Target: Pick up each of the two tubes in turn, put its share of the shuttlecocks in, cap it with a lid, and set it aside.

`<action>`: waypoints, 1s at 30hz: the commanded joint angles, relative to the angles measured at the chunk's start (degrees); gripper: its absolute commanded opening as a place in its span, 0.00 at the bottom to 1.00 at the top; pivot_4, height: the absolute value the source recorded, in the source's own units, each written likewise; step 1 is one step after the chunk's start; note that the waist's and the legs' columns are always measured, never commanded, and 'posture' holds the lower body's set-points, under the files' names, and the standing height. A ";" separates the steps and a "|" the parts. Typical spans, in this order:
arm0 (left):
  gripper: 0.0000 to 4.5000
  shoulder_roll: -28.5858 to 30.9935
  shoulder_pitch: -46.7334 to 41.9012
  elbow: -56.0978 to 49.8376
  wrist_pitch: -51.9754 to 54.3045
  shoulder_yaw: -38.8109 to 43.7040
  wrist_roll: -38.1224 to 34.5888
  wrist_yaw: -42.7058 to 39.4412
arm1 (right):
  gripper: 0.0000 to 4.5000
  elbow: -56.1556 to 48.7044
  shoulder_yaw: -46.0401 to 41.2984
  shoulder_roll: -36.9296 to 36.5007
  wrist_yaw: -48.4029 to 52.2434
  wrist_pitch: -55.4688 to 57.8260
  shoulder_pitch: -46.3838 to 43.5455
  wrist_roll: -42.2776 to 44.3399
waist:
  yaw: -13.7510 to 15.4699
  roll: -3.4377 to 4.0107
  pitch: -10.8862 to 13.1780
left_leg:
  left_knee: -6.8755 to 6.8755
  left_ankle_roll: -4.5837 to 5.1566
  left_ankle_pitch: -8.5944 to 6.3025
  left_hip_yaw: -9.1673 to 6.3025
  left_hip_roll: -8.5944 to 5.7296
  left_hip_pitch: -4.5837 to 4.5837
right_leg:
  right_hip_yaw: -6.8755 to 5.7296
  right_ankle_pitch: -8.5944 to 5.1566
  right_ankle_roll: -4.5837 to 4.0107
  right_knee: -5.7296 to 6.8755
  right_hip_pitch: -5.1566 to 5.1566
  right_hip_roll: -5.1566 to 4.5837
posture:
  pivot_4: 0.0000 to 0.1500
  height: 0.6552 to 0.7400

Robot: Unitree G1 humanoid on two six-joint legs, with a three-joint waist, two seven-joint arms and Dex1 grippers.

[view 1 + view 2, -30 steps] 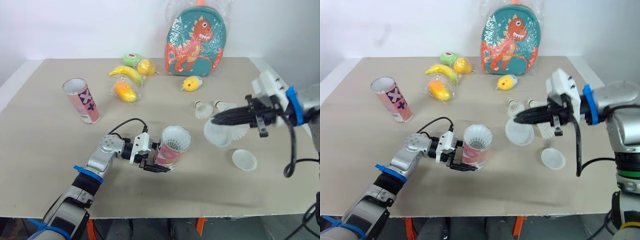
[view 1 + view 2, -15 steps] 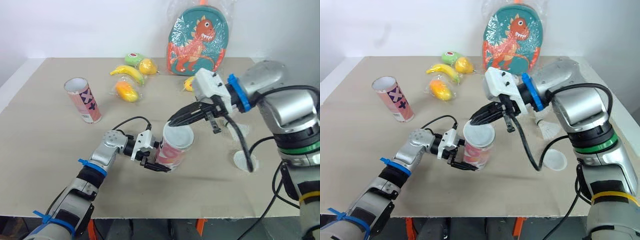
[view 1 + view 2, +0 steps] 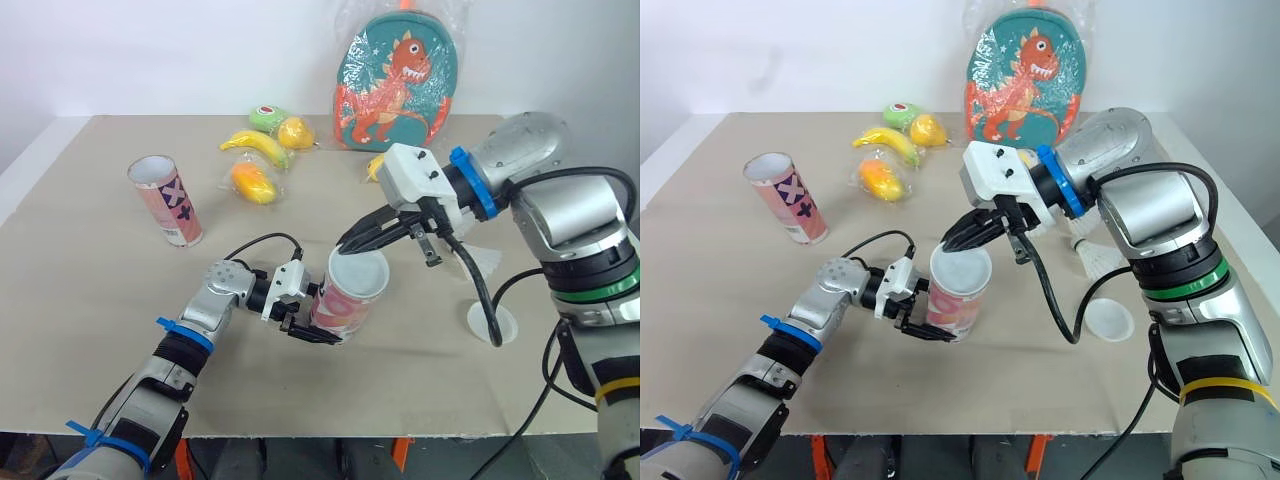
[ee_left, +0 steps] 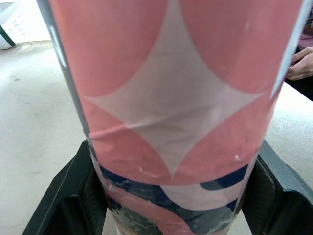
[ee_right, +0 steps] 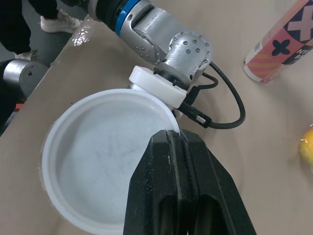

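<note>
A pink tube [image 3: 343, 303] with white diamonds and a dark band stands upright well in front of the dinosaur backpack [image 3: 392, 82], clasped low down by the left gripper [image 3: 313, 322]. A white translucent lid [image 5: 105, 156] lies over its mouth, possibly not pressed home, its rim pinched by the right gripper [image 3: 350, 242]. A second tube [image 3: 166, 201], open-mouthed, stands far left of the backpack. A spare lid [image 3: 1108, 320] lies flat front-right of the backpack, and a white shuttlecock [image 3: 1096, 260] lies between them.
</note>
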 commanded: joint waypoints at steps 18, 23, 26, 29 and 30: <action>0.68 0.19 0.07 -0.41 0.19 0.66 0.64 0.27 | 0.01 -7.88 -1.76 -1.01 -0.33 1.25 4.58 1.57 | -0.01 0.00 0.00 | 0.00 0.00 0.00 0.00 0.00 0.00 | 0.00 0.00 0.00 0.00 0.00 0.00 | 1.00 0.94; 0.68 0.34 0.36 -0.90 0.50 0.84 0.57 0.46 | 0.01 -6.67 -0.30 -0.26 -0.80 -1.16 5.65 -0.88 | -0.02 0.00 0.00 | 0.00 0.00 0.00 -0.01 0.00 0.00 | -0.01 0.00 0.00 0.00 0.01 0.00 | 1.00 0.94; 0.68 0.43 0.51 -1.14 0.71 0.90 0.52 0.58 | 0.01 -6.50 -0.22 -0.08 -0.57 -2.04 5.52 -1.34 | -0.02 0.00 0.00 | 0.01 0.00 0.00 -0.01 0.00 0.00 | -0.01 -0.01 0.01 0.00 0.02 0.00 | 1.00 0.94; 0.68 0.56 0.63 -1.33 0.89 1.00 0.48 0.74 | 0.01 -6.02 0.24 -0.74 0.09 -3.95 5.33 -2.94 | -0.01 0.00 0.00 | 0.01 0.00 0.00 -0.01 0.00 0.00 | -0.01 -0.01 0.01 0.00 0.02 0.00 | 1.00 0.94; 0.68 0.60 0.66 -1.39 0.94 1.03 0.48 0.77 | 0.01 -5.58 0.41 -1.01 0.17 -4.84 5.23 -3.76 | -0.01 0.00 0.00 | 0.01 0.00 0.00 -0.01 0.00 0.00 | -0.01 -0.01 0.01 0.00 0.02 0.00 | 1.00 0.94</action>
